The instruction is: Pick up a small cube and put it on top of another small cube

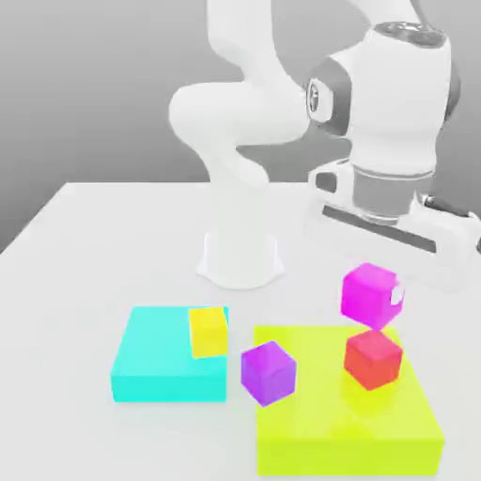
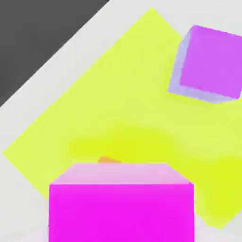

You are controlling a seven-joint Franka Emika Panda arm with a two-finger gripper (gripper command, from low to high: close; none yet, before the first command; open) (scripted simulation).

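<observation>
On the exterior view's left, a flat cyan block (image 1: 155, 362) lies on the desk (image 1: 66, 282), and a small yellow cube (image 1: 209, 331) is set at its right edge. Neither is concerned in the task, and both are well apart from the arm, so little risk is judged to arise there.

Toward the middle, a purple cube (image 1: 269, 372) is seen at the left edge of the wide yellow-green slab (image 1: 376, 427), seemingly tilted. It stands near the target, and it could be knocked if the descent were made off line toward that side.

Further right, the red cube (image 1: 373, 359) rests on the slab. Just above it the magenta cube (image 1: 368, 295) is held, with the gripper (image 1: 376, 299) closed on it; a pale fingertip (image 1: 397, 295) is seen against its right face. A gap between the two cubes is still visible, so the placing is judged not yet done.

The main hazard is misalignment. In the hand view the magenta cube (image 2: 121, 203) hides nearly all of the red one, so the overlap cannot be checked well from there. In the exterior view the held cube appears in line with the red one; if it were released off line, it might tip off. A release from too high could cause a bounce, and a descent too hard could shove the red cube across the slab.
</observation>
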